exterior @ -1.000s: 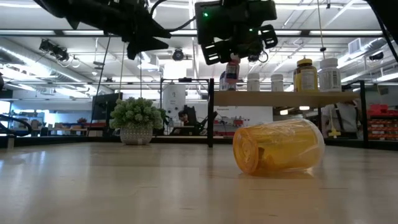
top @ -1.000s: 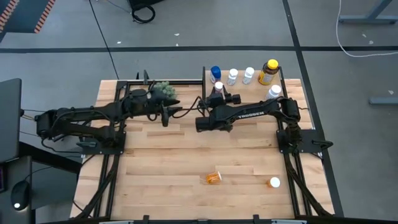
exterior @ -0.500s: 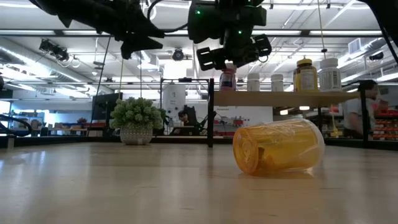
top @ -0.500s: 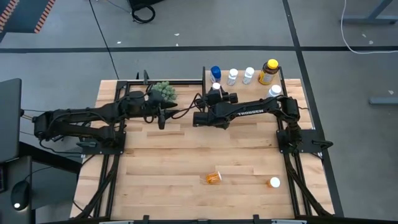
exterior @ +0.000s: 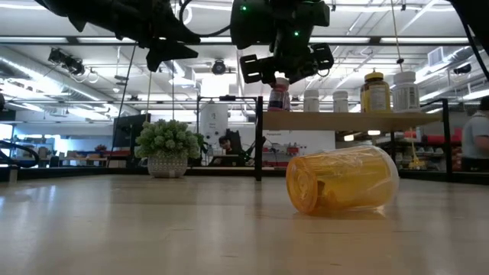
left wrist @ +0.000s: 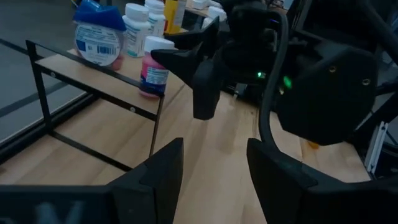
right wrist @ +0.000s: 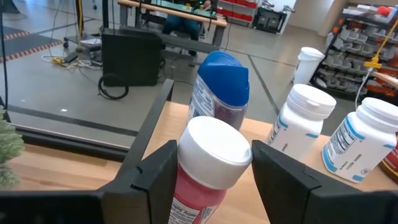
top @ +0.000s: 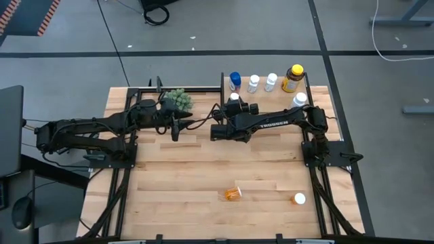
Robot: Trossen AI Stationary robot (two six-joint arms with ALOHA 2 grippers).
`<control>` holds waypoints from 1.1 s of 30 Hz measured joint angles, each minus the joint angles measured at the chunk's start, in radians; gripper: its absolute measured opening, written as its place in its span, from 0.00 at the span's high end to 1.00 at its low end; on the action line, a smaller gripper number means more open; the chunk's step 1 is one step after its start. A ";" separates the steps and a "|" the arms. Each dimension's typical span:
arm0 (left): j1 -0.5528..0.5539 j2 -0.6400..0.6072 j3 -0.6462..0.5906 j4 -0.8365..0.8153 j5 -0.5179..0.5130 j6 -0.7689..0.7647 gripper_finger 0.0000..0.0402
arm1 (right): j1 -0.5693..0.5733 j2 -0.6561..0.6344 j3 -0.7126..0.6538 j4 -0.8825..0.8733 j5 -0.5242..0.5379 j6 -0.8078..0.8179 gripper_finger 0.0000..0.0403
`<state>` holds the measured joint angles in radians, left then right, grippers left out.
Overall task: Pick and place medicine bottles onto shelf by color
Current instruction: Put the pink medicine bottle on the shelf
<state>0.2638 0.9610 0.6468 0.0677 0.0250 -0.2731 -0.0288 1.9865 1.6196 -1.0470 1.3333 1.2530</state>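
Between right pincer (right wrist: 208, 171) fingers, pink bottle (right wrist: 208, 165)

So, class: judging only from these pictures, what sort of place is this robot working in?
Most likely a robotics lab or workshop in a big industrial hall. A bare grey floor with cables surrounds the wooden table, exposed ceiling lights run overhead, and workbenches and storage racks stand behind.

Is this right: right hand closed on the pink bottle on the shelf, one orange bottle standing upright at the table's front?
Not quite. The orange bottle lies on its side, as the low view shows; it is not upright. The rest holds: the right hand is closed on the white-capped pink bottle on the shelf.
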 joint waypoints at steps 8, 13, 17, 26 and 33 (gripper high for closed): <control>0.000 -0.001 0.000 -0.008 0.000 -0.004 0.54 | 0.005 -0.001 0.002 -0.001 -0.026 -0.034 0.50; 0.000 -0.001 0.000 -0.017 0.000 -0.004 0.54 | 0.011 0.007 -0.003 -0.005 -0.136 -0.039 0.40; 0.000 -0.001 0.000 -0.019 0.000 -0.005 0.54 | 0.014 0.001 -0.001 -0.001 -0.138 -0.041 0.32; -0.002 -0.001 0.000 -0.022 0.003 -0.012 0.54 | 0.013 0.003 -0.002 -0.008 -0.125 -0.062 0.28; -0.029 -0.001 0.000 -0.022 0.006 -0.012 0.54 | -0.004 0.003 -0.002 -0.079 -0.121 -0.049 0.28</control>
<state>0.2343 0.9596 0.6468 0.0460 0.0307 -0.2852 -0.0324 1.9900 1.6180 -1.1264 1.2128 1.2044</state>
